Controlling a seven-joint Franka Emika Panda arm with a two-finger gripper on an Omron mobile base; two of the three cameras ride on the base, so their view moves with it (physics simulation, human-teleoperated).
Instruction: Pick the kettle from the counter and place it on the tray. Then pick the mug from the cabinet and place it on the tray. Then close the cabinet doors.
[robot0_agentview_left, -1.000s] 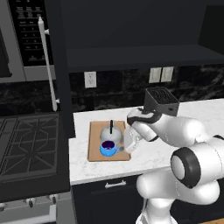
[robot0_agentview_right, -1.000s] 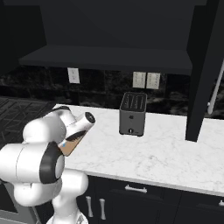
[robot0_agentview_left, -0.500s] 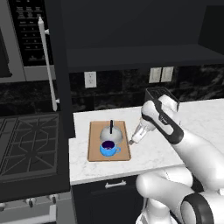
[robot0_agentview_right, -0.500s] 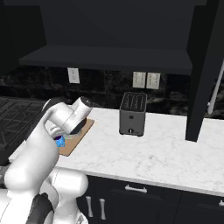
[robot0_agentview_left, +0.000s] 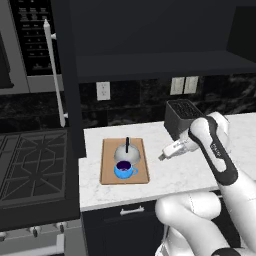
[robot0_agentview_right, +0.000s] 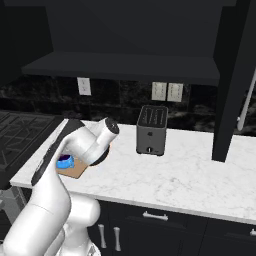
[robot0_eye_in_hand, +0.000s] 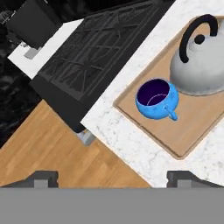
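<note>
Left base view: the tray (robot0_agentview_left: 108, 174) lay flat on the white marbled surface (robot0_agentview_left: 180, 172), near its left end beside the black gas stovetop (robot0_agentview_left: 30, 165). On the tray stood the silver-grey kettle (robot0_agentview_left: 127, 153), its thin black handle upright, and the bright-blue mug (robot0_agentview_left: 123, 170), which sat just in front of the kettle and appeared to touch it. The pincer (robot0_agentview_left: 162, 156) hung above the surface to the right of the tray, apart from both vessels, and pointed toward them. A black toaster (robot0_agentview_left: 181, 117) stood on the surface behind the arm, near the wall. One tall black cabinet door (robot0_agentview_left: 64, 75) with a long silver bar handle stood swung out above the left end of the surface, leaving the dark cabinet (robot0_agentview_left: 155, 65) open.

Right base view: the mug (robot0_agentview_right: 64, 162) and a corner of the tray (robot0_agentview_right: 76, 172) showed at the left past the arm. The toaster (robot0_agentview_right: 151, 130) stood mid-surface, and a second open cabinet door (robot0_agentview_right: 235, 80) hung at the right.

Hand view: the pincer (robot0_eye_in_hand: 111, 177) was released, its two dark fingertips (robot0_eye_in_hand: 41, 178) spread wide with nothing between them. The mug (robot0_eye_in_hand: 156, 99), dark inside, stood on the tray (robot0_eye_in_hand: 205, 118) with its small handle turned toward the tray's near edge; the kettle (robot0_eye_in_hand: 199, 65) stood just beside it.
</note>
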